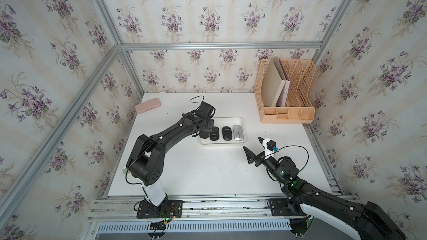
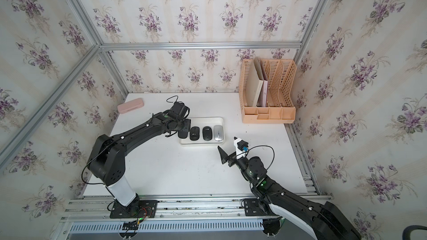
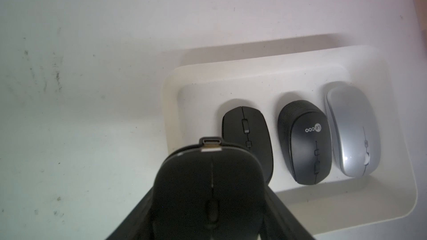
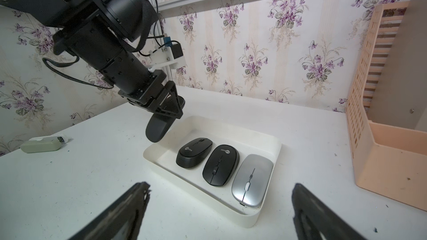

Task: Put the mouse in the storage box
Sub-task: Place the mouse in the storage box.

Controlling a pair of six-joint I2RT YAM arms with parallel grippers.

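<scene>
Right wrist view is showing the left gripper clamping a black mouse, tilted, over one end of the storage box, beside three mice lying inside. The right gripper is hovering wide open near the box.

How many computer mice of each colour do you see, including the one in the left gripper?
Black mice: 3; two lie in the storage box, the held mouse is in the left gripper.
Silver mice: 1, in the storage box.
Total: 4.
</scene>
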